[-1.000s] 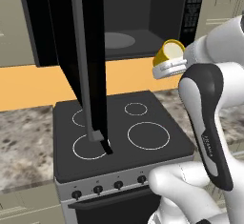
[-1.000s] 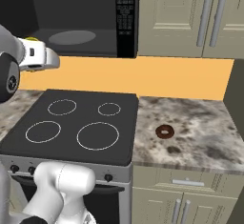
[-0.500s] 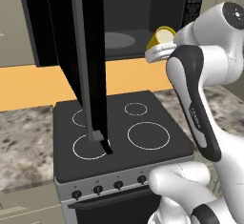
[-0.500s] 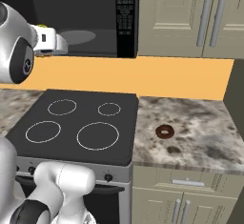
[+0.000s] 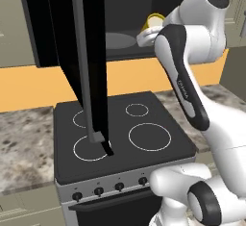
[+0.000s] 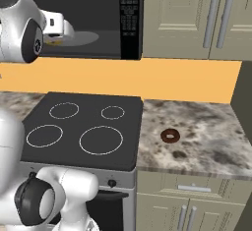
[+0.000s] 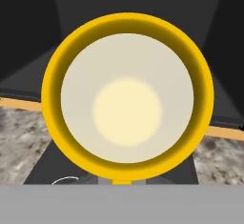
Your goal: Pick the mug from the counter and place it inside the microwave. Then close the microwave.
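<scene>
One mug (image 7: pixel 127 105) sits clamped in the tool (image 5: pixel 144 36), at the microwave (image 6: pixel 129 23) mouth.

An orange wall (image 6: pixel 147 80) runs behind a black stovetop (image 6: pixel 81 129) with white rings, which has a row of knobs (image 5: pixel 98 190) on its front. Beige upper cabinets (image 6: pixel 197 18) with long grey handles hang on the right, and beige lower cabinets (image 6: pixel 197 200) stand below. The light is even and soft.
</scene>
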Available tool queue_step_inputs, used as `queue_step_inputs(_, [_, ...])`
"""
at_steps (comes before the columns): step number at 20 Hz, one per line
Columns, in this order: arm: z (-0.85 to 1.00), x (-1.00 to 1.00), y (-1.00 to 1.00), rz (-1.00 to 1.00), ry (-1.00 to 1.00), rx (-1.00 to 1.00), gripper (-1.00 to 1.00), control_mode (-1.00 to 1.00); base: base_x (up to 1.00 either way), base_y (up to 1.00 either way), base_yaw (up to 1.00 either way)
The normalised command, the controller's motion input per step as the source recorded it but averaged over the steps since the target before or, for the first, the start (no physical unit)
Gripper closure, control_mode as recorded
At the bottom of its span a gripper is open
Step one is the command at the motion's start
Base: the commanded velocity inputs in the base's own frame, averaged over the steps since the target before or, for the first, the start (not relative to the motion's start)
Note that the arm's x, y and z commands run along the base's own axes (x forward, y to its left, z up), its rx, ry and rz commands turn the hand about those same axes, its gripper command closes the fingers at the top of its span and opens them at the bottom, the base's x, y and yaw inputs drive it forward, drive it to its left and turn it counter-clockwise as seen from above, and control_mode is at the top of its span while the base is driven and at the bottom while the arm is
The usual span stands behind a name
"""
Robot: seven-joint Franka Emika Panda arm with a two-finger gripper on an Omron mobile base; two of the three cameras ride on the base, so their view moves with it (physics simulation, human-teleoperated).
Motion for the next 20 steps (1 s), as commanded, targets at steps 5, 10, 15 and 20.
queue_step_inputs(5, [-0.15,0.34,0.01,0.0,0.0,0.0,1.0,-1.0,0.0,0.0,0.0])
queue_step_inputs(10, [-0.25,0.33,0.12,0.0,0.0,0.0,1.0,-1.0,0.0,0.0,0.0])
queue_step_inputs(15, [0.0,0.4,0.22,0.0,0.0,0.0,1.0,-1.0,0.0,0.0,0.0])
queue_step_inputs(20, [-0.01,0.63,0.21,-0.01,0.0,0.0,1.0,-1.0,0.0,0.0,0.0])
